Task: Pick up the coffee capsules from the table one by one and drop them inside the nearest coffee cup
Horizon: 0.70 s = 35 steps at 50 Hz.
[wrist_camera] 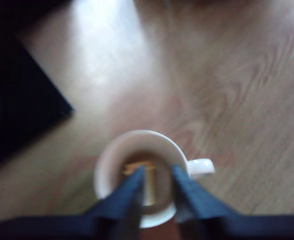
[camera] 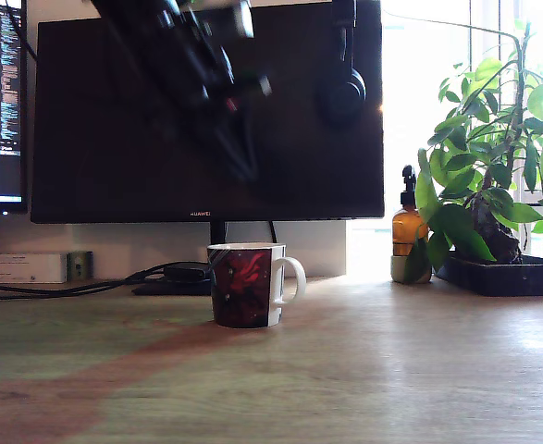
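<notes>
The coffee cup stands mid-table in the exterior view: dark red-and-black swirls, with a white handle on that view's right. High above it, my gripper is a dark motion blur. In the wrist view my gripper hangs right over the cup's white rim, open, with a gap between its dark fingers. Inside the cup lies a small pale cream-yellow shape, apparently a coffee capsule; blur hides its outline. No capsule shows on the table.
Behind the cup stand a large dark monitor and its stand with cables. An amber pump bottle and a potted plant in a black tray sit at the exterior view's right. Headphones hang on the monitor.
</notes>
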{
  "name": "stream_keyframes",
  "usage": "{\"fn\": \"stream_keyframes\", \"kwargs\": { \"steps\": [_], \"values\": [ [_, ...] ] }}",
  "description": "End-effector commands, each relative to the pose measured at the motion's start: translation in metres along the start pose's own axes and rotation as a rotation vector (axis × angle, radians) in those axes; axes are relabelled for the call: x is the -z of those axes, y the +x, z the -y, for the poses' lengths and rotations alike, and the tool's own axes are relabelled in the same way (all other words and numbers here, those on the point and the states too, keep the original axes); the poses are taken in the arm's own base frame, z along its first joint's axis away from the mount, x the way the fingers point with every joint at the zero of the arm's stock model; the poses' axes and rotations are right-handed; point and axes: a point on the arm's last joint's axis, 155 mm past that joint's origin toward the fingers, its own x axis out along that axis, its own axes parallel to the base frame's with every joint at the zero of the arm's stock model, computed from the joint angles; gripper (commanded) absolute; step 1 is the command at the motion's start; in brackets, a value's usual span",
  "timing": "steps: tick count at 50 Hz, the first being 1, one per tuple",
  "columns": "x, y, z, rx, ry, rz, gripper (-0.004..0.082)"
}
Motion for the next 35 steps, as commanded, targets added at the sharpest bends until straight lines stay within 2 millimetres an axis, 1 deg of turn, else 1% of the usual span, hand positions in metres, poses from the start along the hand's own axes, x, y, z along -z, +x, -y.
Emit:
{"fn": "stream_keyframes", "kwargs": {
  "steps": [1, 9, 16, 23, 35],
  "values": [
    [0.007, -0.01, -0.005, -0.013, 0.002, 0.011, -0.0019],
    [0.007, -0.036, -0.013, -0.039, -0.009, 0.065, -0.0019],
    [0.014, -0.055, -0.026, -0.073, -0.03, 0.1, -0.0019],
    [0.025, -0.071, -0.044, -0.118, -0.059, 0.137, -0.0019],
    [0.053, -0.098, -0.074, -0.193, -0.122, 0.174, -0.0019]
  ]
}}
